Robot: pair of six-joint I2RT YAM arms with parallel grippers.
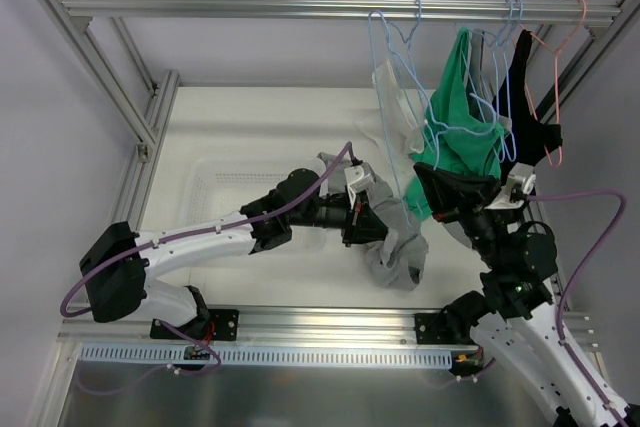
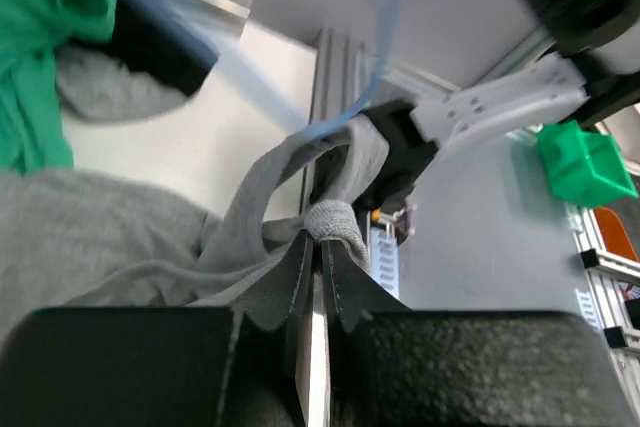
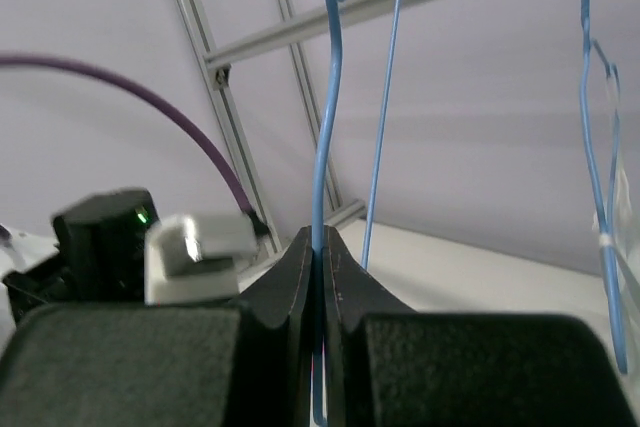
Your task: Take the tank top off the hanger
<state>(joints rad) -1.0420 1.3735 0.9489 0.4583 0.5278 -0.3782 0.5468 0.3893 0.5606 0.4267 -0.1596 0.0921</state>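
Note:
The grey tank top (image 1: 398, 245) droops off a light blue wire hanger (image 1: 385, 77) that hangs from the top rail. My left gripper (image 1: 383, 219) is shut on a grey strap of the tank top (image 2: 335, 219), with the hanger's wire (image 2: 372, 77) blurred just above it. My right gripper (image 1: 428, 179) is shut on the blue hanger wire (image 3: 328, 117), which runs up from between the jaws (image 3: 318, 245). The lower end of the tank top bunches near the table.
A green garment (image 1: 460, 122) and a black garment (image 1: 535, 122) hang on other hangers to the right, beside a pink hanger (image 1: 560, 77). The aluminium rail (image 1: 250, 7) spans the top. Frame posts stand left and right. A second blue hanger (image 3: 600, 197) is close by.

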